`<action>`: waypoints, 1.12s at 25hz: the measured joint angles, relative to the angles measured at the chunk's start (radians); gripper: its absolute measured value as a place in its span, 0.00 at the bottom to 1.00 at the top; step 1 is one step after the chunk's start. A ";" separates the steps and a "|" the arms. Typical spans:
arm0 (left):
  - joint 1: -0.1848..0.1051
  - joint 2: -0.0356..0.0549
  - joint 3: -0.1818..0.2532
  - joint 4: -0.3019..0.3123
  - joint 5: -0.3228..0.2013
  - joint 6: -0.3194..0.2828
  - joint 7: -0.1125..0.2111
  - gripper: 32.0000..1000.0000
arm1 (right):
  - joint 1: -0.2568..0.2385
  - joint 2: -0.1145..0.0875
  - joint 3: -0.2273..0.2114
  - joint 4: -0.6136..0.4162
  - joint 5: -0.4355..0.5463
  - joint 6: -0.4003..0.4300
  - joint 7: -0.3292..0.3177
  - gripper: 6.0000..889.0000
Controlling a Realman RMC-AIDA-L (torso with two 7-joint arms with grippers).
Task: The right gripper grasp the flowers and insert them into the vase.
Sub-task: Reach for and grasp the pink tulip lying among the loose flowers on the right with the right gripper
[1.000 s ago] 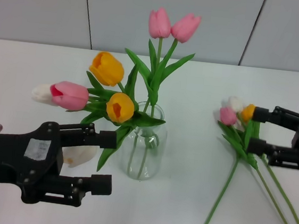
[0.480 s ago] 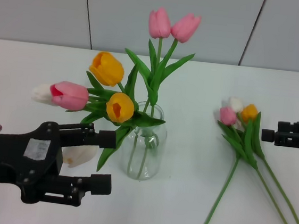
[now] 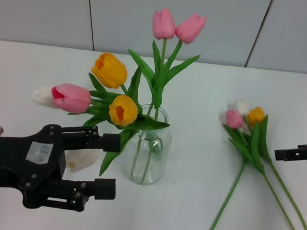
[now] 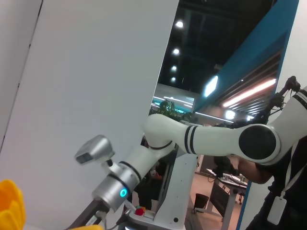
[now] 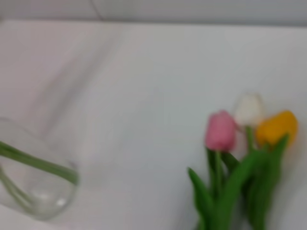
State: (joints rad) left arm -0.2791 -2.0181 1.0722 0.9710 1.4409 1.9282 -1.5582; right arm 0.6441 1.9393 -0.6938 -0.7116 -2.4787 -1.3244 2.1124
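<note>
The flowers (image 3: 247, 137) lie flat on the white table at the right, their pink, white and orange heads toward the back and the long stems (image 3: 284, 201) running toward the front. They also show in the right wrist view as flowers (image 5: 242, 143). My right gripper (image 3: 299, 153) is just right of them, apart from the leaves, with only a small black part in view at the frame's edge. The clear glass vase (image 3: 150, 157) stands mid-table, vase (image 5: 33, 189) in the wrist view. My left gripper (image 3: 107, 166) hangs open just left of the vase, holding nothing.
The vase holds big tulips: two yellow-orange ones (image 3: 110, 70), a pink pair (image 3: 178, 26) and a pink-and-white bloom (image 3: 66, 97) leaning left. A white petal-like piece (image 3: 80, 160) lies by the left gripper. The left wrist view shows the right arm's silver wrist (image 4: 119, 190).
My right gripper has drawn back to the right, from straddling the flowers' leaves to the frame's edge. The flowers stay on the table. The left arm has not moved.
</note>
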 joint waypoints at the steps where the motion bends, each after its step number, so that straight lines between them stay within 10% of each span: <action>1: 0.000 -0.0001 0.000 0.000 0.000 0.000 0.000 0.83 | 0.012 0.008 0.000 0.007 -0.031 0.022 0.008 0.95; 12: -0.003 -0.0040 0.000 0.000 0.002 0.000 0.001 0.83 | 0.124 0.078 -0.004 0.151 -0.196 0.223 0.012 0.94; 28: -0.005 -0.0070 0.000 -0.001 0.003 -0.003 0.001 0.83 | 0.148 0.110 -0.034 0.240 -0.203 0.378 0.012 0.90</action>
State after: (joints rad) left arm -0.2842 -2.0252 1.0722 0.9697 1.4435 1.9250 -1.5569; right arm 0.7922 2.0495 -0.7275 -0.4716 -2.6817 -0.9465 2.1246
